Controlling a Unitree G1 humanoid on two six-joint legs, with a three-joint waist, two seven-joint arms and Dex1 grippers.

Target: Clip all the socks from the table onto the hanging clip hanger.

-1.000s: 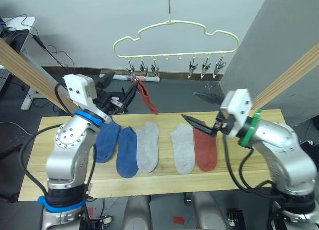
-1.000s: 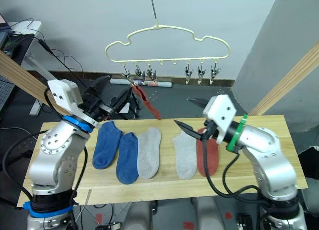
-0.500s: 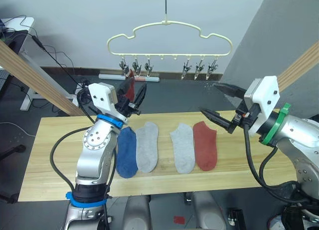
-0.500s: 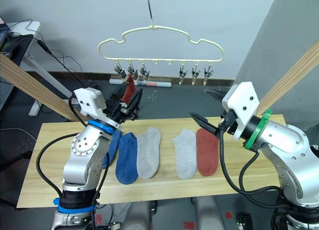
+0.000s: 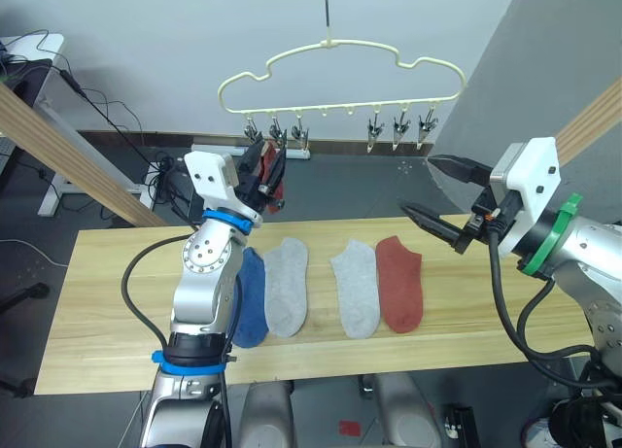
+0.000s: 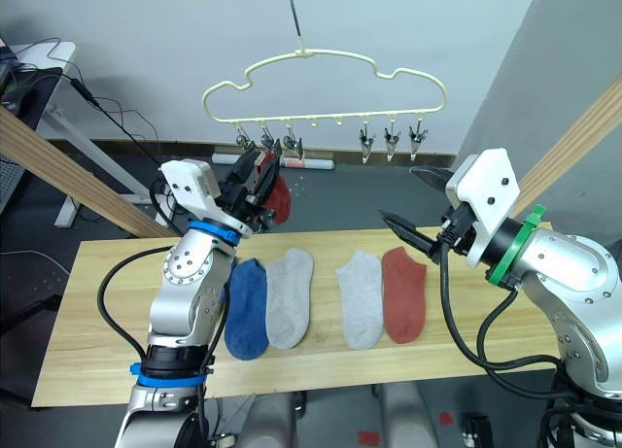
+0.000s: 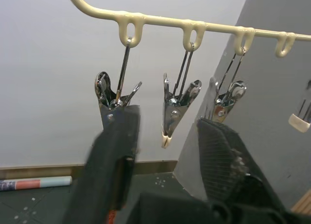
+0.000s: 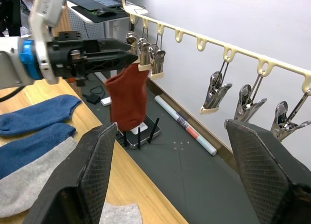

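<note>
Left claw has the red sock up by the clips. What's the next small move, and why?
Probably nudge the left claw up so the red sock cuff enters a clip. The sock hangs just under the hanger beside the leftmost clips; I cannot tell whether it is pinched yet.

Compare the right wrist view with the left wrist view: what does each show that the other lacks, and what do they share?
Right wrist view alone: the rust red sock hanging at the left-end clips, the left claw reaching to it, blue socks and a grey sock on the table, and the three right-end clips. Left wrist view alone: a close look at three left-end clips, with the left claw's fingers spread below them. Shared: the pale yellow clip hanger bar with its loops, and the left-end clips.
</note>
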